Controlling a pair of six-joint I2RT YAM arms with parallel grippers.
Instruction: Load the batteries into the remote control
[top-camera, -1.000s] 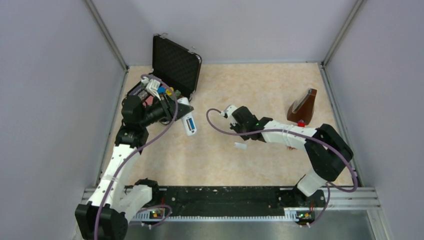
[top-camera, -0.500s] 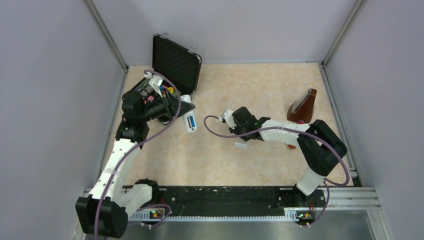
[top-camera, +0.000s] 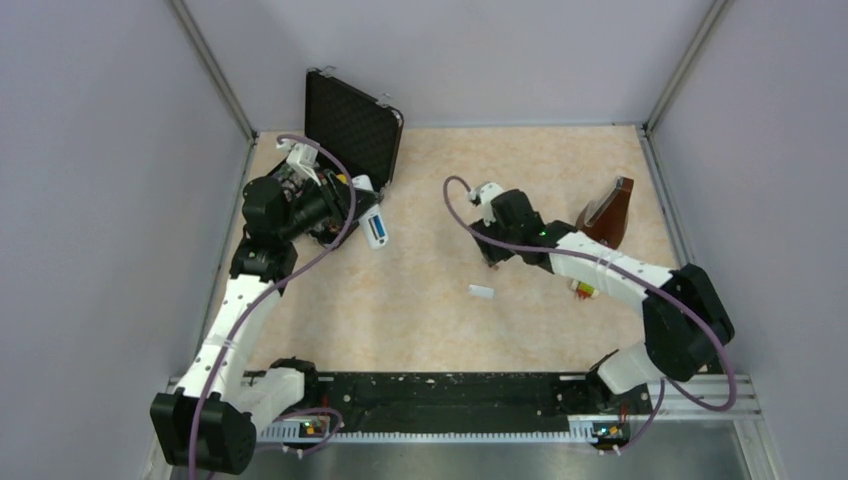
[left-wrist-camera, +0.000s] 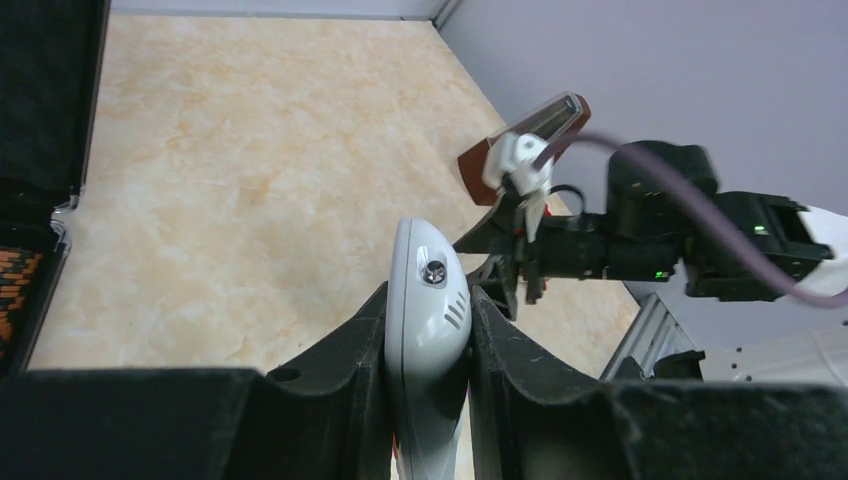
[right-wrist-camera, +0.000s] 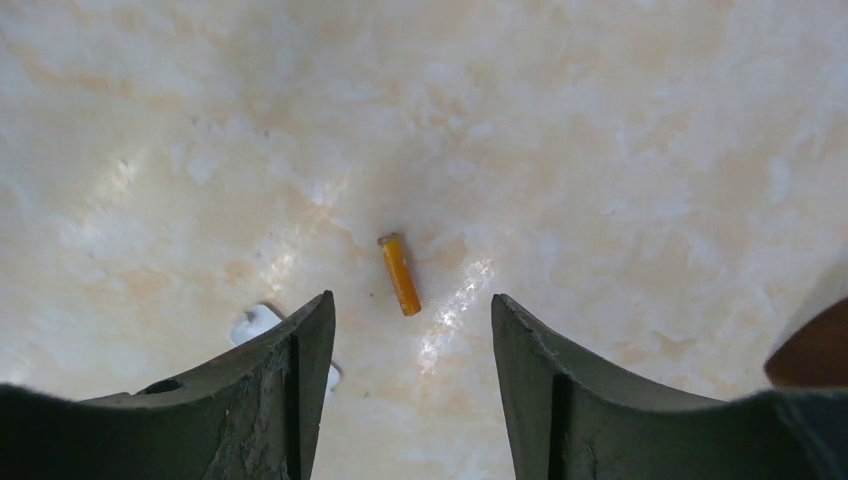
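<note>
The right gripper (right-wrist-camera: 412, 302) hangs over the table (right-wrist-camera: 620, 120) with its fingers spread and nothing between them. The orange battery (right-wrist-camera: 400, 273) lies flat on the table, just past the fingertips and in line with the gap, nearer the view's left finger (right-wrist-camera: 285, 380) than the other, and touches neither. A small white cover (right-wrist-camera: 257, 321) lies on the table beside that left finger, partly hidden by it. In the overhead view the cover (top-camera: 481, 292) sits a little nearer the bases than this gripper (top-camera: 490, 260). The left gripper (left-wrist-camera: 430, 300) is pinched on the remote (left-wrist-camera: 428, 350), one finger on each long side and the rounded end sticking out beyond the tips. From above, the remote (top-camera: 377, 228) is held in front of the open black case (top-camera: 350, 125), well apart from the orange battery. A blue strip shows on its upper face; I cannot tell whether that is the blue battery.
</note>
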